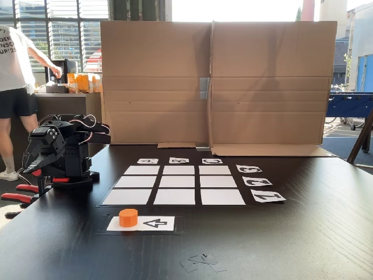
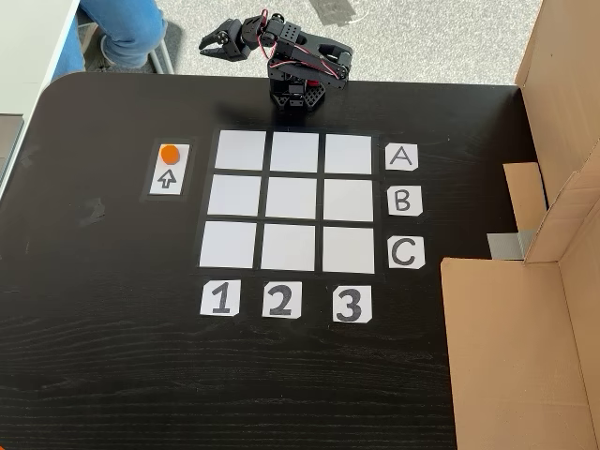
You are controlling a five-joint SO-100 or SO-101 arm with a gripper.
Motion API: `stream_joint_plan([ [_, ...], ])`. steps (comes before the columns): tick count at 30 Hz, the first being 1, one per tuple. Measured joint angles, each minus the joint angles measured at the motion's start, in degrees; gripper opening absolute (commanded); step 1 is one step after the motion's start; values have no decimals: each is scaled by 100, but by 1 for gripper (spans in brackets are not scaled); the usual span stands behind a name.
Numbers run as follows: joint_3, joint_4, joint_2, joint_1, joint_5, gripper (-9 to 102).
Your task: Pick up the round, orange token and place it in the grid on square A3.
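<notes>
The orange token (image 1: 128,217) sits on one end of a white card (image 1: 152,223) marked with a black arrow, just outside the grid (image 1: 178,184). In the top-down fixed view the token (image 2: 169,153) lies at the upper end of that card (image 2: 169,177), to the left of the grid (image 2: 292,202), level with its top row. Square A3 (image 2: 351,153), the corner cell in line with the "A" tag (image 2: 401,157) and the "3" tag (image 2: 351,304), is bare white. In the low fixed view that cell (image 1: 141,170) is the far left one.

The arm is folded up at the edge of the black table (image 2: 112,356), well apart from the token. Its gripper (image 2: 212,43) hangs past the table edge with the jaws slightly parted and nothing between them. In the low fixed view the gripper (image 1: 29,170) points downward at the left.

A cardboard screen (image 1: 215,81) stands behind the grid.
</notes>
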Motion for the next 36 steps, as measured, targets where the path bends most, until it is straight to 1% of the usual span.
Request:
stream_joint_plan([
  [25,0,0,0,0,0,0],
  [36,-202,9,-211,0,0,5],
])
